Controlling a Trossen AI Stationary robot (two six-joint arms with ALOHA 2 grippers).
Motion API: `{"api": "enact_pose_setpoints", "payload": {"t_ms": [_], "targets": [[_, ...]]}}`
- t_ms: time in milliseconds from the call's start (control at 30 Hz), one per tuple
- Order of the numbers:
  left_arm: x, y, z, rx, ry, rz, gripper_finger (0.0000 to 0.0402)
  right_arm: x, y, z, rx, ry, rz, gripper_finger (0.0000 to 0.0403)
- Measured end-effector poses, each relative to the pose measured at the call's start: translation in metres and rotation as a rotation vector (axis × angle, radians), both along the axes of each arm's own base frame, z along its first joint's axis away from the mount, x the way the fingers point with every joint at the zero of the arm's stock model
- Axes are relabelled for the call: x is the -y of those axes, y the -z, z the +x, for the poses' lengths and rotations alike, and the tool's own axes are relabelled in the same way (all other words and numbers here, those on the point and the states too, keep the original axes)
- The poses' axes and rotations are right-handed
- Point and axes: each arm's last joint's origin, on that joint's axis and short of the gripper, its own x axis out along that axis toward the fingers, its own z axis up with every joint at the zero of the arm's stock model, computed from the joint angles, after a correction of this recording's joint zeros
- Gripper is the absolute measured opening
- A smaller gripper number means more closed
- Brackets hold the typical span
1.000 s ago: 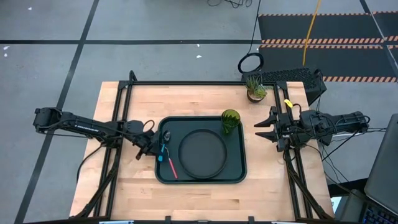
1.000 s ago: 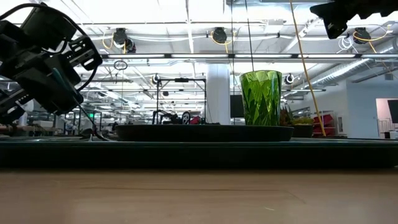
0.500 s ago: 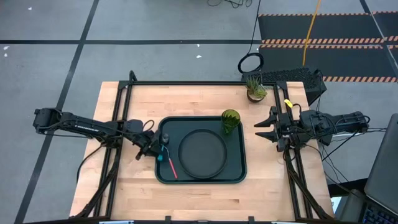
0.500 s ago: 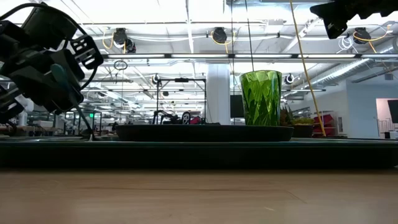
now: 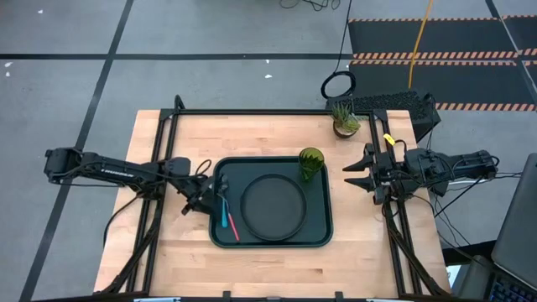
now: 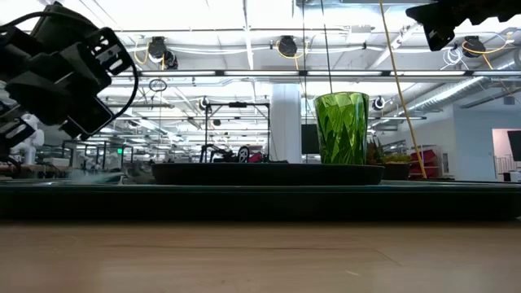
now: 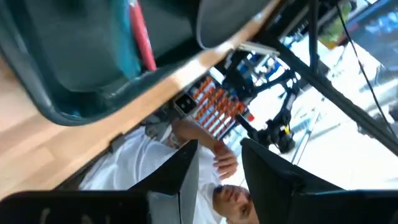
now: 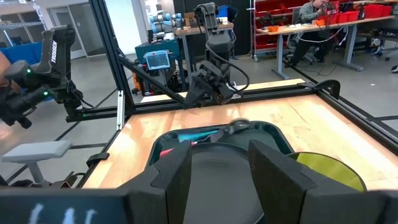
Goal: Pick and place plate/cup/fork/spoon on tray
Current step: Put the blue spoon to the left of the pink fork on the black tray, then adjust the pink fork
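Tray (image 5: 319, 235): mid-table, carries plate (image 5: 273, 206) at centre, cup (image 5: 311, 163) at far right corner, spoon (image 5: 223, 207) and fork (image 5: 232, 227) along left edge. Left gripper (image 5: 204, 200): at tray's left edge, fingers parted, empty. Right gripper (image 5: 359, 178): waiting off tray's right edge, open, empty. Step: placing looks complete; next, left arm clears tray.

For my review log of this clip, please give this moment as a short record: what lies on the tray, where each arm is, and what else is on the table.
tray: large dark green rectangular tray, mid-table
plate: round dark plate, in the tray's middle
cup: translucent green plastic tumbler, upright in the tray's far right corner
spoon: blue-handled spoon, on the tray's left strip
fork: red-handled fork, beside the spoon
left gripper: at the tray's left edge, fingers apart, empty
right gripper: open, waiting right of the tray
other: small potted grassy plant, at the far edge
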Motion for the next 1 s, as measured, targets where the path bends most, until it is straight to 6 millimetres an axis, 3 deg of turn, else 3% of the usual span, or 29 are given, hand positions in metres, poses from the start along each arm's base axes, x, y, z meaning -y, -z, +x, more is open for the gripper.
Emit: {"api": "enact_pose_setpoints", "payload": {"t_ms": [267, 600, 733, 900, 1000], "targets": [[-0.004, -0.007, 0.001, 0.085, 0.05, -0.017, 0.0124, 0.0, 0.0, 0.0, 0.0, 0.0, 0.0, 0.0151], [-0.016, -0.025, 0.006, 0.326, -0.017, 0.124, 0.0124, 0.0, 0.0, 0.0, 0.0, 0.0, 0.0, 0.015], [-0.021, -0.045, 0.012, 0.526, -0.048, 0.279, 0.0124, 0.0, 0.0, 0.0, 0.0, 0.0, 0.0, 0.015], [-0.026, -0.079, 0.022, 0.857, -0.065, 0.678, 0.0124, 0.0, 0.0, 0.0, 0.001, 0.0, 0.0, 0.015], [-0.027, -0.095, 0.029, 0.923, -0.017, 0.838, 0.0124, 0.0, 0.0, 0.0, 0.0, 0.0, 0.0, 0.0151]]}}
